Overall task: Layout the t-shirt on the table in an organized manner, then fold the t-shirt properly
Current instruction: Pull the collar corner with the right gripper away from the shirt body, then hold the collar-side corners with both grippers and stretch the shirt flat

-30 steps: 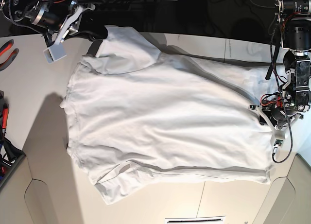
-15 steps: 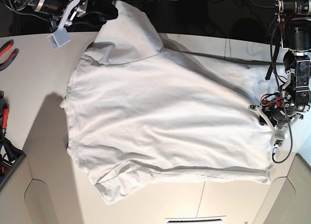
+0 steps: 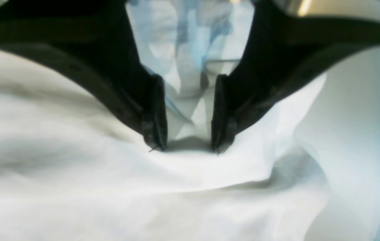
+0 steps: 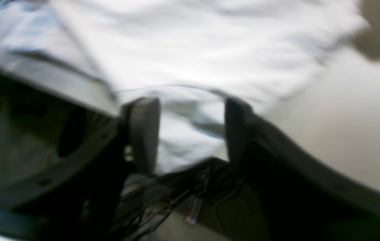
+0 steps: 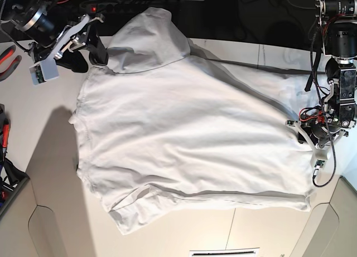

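Right hand [image 5: 96, 55] released, fingers spread, moving quickly just off the shirt's far corner; in its wrist view the gap between the pads shows only cloth beyond, nothing pinched. Beside it, the t-shirt [image 5: 189, 140] has one sleeve lying past the table's back edge, likely left there on letting go. Left hand [image 3: 188, 147] at the opposite end: fingers parted, tips held a little above the table at a fold of white cloth, not pinning it flat. Shirt spread across most of the table [image 5: 44, 117], wrinkled, near sleeve tucked under. Laying-out looks unfinished; folding not begun.
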`<control>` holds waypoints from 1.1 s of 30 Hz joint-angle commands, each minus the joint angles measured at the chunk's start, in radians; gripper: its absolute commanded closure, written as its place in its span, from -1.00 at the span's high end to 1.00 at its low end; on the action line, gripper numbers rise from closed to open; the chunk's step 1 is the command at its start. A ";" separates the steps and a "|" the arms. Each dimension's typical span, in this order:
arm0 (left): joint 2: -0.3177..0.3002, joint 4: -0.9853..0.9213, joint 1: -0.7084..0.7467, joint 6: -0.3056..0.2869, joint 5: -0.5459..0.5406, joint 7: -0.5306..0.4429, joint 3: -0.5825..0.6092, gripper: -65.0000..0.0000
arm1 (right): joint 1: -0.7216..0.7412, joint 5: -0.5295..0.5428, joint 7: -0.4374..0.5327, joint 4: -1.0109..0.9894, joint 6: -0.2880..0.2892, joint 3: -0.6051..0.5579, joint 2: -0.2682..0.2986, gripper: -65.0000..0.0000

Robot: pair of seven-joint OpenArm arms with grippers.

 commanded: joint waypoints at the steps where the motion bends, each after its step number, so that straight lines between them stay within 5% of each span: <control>1: -0.017 0.015 -0.018 0.001 -0.002 -0.013 -0.006 -0.20 | 0.019 -0.002 0.027 -0.037 -0.016 0.003 0.003 0.08; 10: -0.017 0.015 -0.018 0.001 -0.002 -0.006 -0.006 -0.20 | 0.230 0.006 0.041 -0.502 -0.031 0.003 0.004 0.12; 24: -0.017 0.015 -0.018 0.001 -0.002 -0.003 -0.006 -0.20 | 0.247 -0.013 0.146 -0.578 -0.066 0.003 0.005 0.12; 29: -0.017 0.015 -0.018 0.001 -0.002 -0.003 -0.006 -0.20 | 0.247 0.067 0.146 -0.659 -0.012 0.002 0.005 0.09; 31: -0.017 0.015 -0.018 0.001 -0.002 -0.003 -0.006 -0.20 | 0.246 0.088 0.145 -0.667 0.014 0.002 0.005 -0.26; 33: -0.018 0.015 -0.018 0.014 -0.002 -0.003 -0.006 -0.20 | 0.247 0.113 0.145 -0.667 0.017 0.002 0.006 -0.87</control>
